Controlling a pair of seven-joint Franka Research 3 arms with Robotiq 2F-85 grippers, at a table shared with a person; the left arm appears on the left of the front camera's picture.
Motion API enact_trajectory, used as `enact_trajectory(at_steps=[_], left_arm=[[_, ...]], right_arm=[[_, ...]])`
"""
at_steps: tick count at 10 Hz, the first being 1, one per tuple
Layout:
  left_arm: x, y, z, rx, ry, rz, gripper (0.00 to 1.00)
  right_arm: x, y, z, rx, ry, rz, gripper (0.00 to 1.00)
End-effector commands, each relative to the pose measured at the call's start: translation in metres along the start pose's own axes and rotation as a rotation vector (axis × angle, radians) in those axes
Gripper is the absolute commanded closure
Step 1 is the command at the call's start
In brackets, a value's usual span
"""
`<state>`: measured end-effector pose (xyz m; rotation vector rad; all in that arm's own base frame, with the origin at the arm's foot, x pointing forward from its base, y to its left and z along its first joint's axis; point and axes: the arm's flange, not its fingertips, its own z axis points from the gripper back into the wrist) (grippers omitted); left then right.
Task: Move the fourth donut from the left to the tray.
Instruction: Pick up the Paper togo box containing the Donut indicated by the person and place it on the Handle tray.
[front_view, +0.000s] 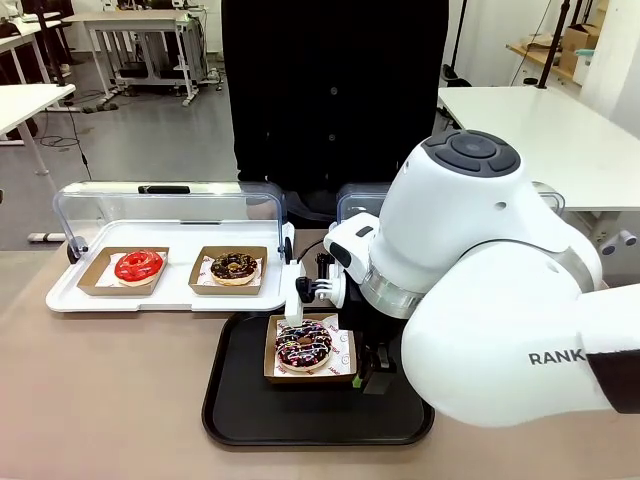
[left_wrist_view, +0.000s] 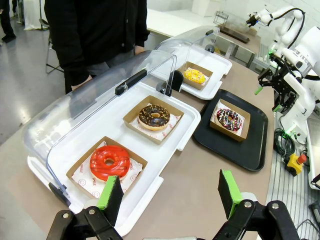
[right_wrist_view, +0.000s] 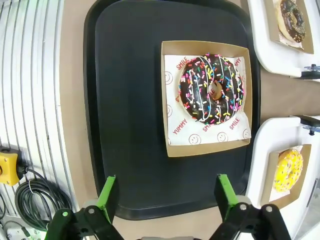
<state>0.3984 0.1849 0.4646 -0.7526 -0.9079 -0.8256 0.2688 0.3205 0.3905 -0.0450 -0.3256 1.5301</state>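
Note:
The fourth donut (front_view: 303, 345), dark chocolate with pink and white drizzle and sprinkles, lies in its brown cardboard holder on the black tray (front_view: 250, 410). In the right wrist view the donut (right_wrist_view: 210, 89) sits beyond my right gripper (right_wrist_view: 165, 192), whose green-padded fingers stand open over bare tray (right_wrist_view: 125, 100), apart from the holder. From the front, that gripper (front_view: 372, 372) hangs just right of the holder. My left gripper (left_wrist_view: 170, 192) is open with nothing in it, above the table near the white display tray, looking across at the donut (left_wrist_view: 229, 119) and the tray (left_wrist_view: 225, 147).
A white display tray (front_view: 70, 298) with its clear lid raised holds a red donut (front_view: 138, 266) and a chocolate donut (front_view: 234, 267). A second white tray holds a yellow donut (left_wrist_view: 194, 76). A person in black (front_view: 330, 90) stands at the far side. Cables (right_wrist_view: 35, 200) lie past the table edge.

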Motion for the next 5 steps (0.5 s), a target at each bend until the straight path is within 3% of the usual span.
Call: enact_trajectory(at_steps=[1, 5], left_arm=[[0.0003, -0.0011, 0.0005, -0.005, -0.009, -0.019, 0.00], [0.0003, -0.0011, 0.0005, -0.005, -0.009, -0.019, 0.00]], right_arm=[[0.0017, -0.0015, -0.0016, -0.017, -0.009, -0.005, 0.00], [0.0017, -0.0015, -0.0016, -0.017, -0.009, -0.005, 0.00]])
